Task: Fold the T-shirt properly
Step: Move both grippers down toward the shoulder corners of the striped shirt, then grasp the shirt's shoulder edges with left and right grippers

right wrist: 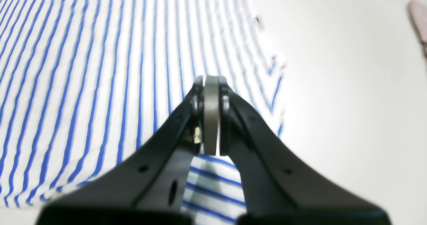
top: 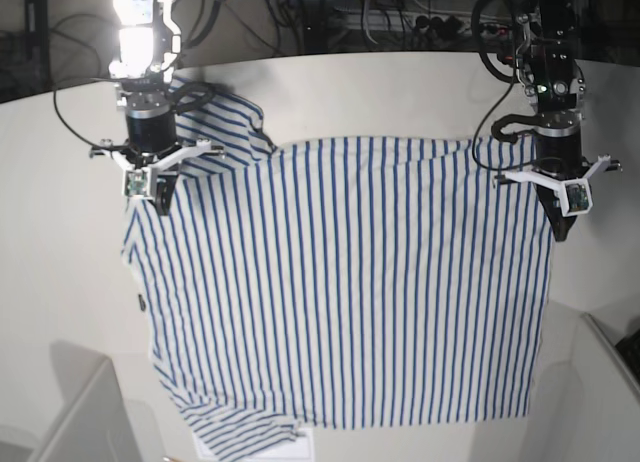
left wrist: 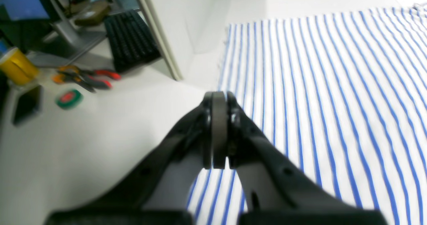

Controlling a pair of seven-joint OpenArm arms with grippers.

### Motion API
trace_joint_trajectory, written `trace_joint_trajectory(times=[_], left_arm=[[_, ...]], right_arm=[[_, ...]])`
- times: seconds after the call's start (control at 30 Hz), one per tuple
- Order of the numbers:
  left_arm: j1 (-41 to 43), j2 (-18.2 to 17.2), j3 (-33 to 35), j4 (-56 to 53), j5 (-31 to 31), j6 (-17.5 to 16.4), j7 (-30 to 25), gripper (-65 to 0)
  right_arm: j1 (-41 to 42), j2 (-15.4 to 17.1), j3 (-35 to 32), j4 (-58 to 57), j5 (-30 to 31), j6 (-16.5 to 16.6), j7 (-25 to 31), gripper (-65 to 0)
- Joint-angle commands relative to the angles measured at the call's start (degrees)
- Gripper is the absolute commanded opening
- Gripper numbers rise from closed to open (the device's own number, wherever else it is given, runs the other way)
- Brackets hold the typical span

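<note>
1. Your left gripper (left wrist: 218, 131) is pressed together on nothing, over one side edge of the T-shirt (top: 350, 282).
2. Your right gripper (right wrist: 210, 115) is likewise together, empty, above the opposite edge.
3. The T-shirt lies spread flat across the worktop (top: 400, 92).

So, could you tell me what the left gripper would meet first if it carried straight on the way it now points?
Most likely the white T-shirt with thin blue stripes: the shut left gripper points down at the cloth's side edge, with bare white table just beside it. The depth is unclear.
</note>
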Motion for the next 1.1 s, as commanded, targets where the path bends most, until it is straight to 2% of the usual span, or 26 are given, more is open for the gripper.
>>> trace_joint_trajectory(times=[0.0, 0.13, 0.2, 0.3, 0.37, 0.43, 0.53, 0.6, 0.67, 0.73, 0.77, 0.87, 0.97, 1.07], left_arm=[[0.77, -0.40, -0.36, 0.99, 0.43, 0.50, -1.43, -65.0], [4.55, -0.23, -0.45, 1.87, 0.87, 0.50, -1.69, -65.0], [6.75, -0.49, -0.19, 3.10, 4.38, 0.50, -1.78, -65.0], [8.77, 0.04, -0.19, 3.36, 9.04, 0.41, -5.47, -65.0], [10.71, -0.05, -0.19, 2.57, 8.69, -0.91, -7.58, -65.0], [12.11, -0.23, -0.71, 2.48, 3.68, -6.89, -8.29, -65.0], [13.25, -1.11, -2.30, 2.13, -10.38, -18.05, -8.20, -65.0], [14.75, -2.95, -4.32, 0.99, -21.37, -27.02, -8.20, -65.0], [15.72, -4.62, -5.99, -0.07, -29.81, -34.58, -8.20, -65.0], [16.68, -5.85, -7.48, -1.74, -35.97, -40.12, -8.20, -65.0], [16.95, -6.12, -8.36, -2.44, -36.93, -40.82, -8.20, -65.0], [17.21, -5.68, -11.79, -4.64, -34.12, -41.00, -8.20, -65.0], [17.39, -4.89, -14.95, -7.45, -32.27, -41.17, -8.11, -65.0], [18.00, -5.06, -16.27, -9.74, -32.10, -41.17, -4.68, -65.0]], right_arm=[[-0.36, 0.30, 0.81, 1.05, 0.06, -0.16, 1.65, -65.0], [-1.50, -1.63, 3.27, -0.53, 0.15, -0.25, -0.46, -65.0], [-1.50, -3.74, 5.99, -0.53, 2.69, -0.08, -3.72, -65.0], [-1.33, -4.71, 11.44, -0.27, 14.65, 0.80, -7.76, -65.0], [-1.41, -3.65, 14.08, -0.36, 25.55, 5.37, -10.57, -65.0], [-1.59, -2.25, 17.51, -0.80, 36.98, 11.18, -13.65, -65.0], [-1.59, -1.63, 23.22, -2.64, 51.49, 18.65, -18.31, -65.0], [-1.33, -1.63, 26.92, -3.96, 59.75, 23.57, -23.94, -65.0], [-1.06, -1.54, 29.55, -4.93, 64.32, 26.82, -29.12, -65.0], [-0.27, -1.02, 32.28, -4.58, 64.94, 27.97, -32.64, -65.0], [-0.18, -1.02, 33.16, -4.49, 63.53, 27.35, -33.08, -65.0], [0.08, -1.02, 35.09, -3.79, 55.35, 25.33, -33.25, -65.0], [0.08, -0.93, 35.53, -4.14, 46.04, 25.15, -33.43, -65.0], [-0.45, -1.10, 35.62, -4.49, 45.07, 25.24, -34.22, -65.0]])
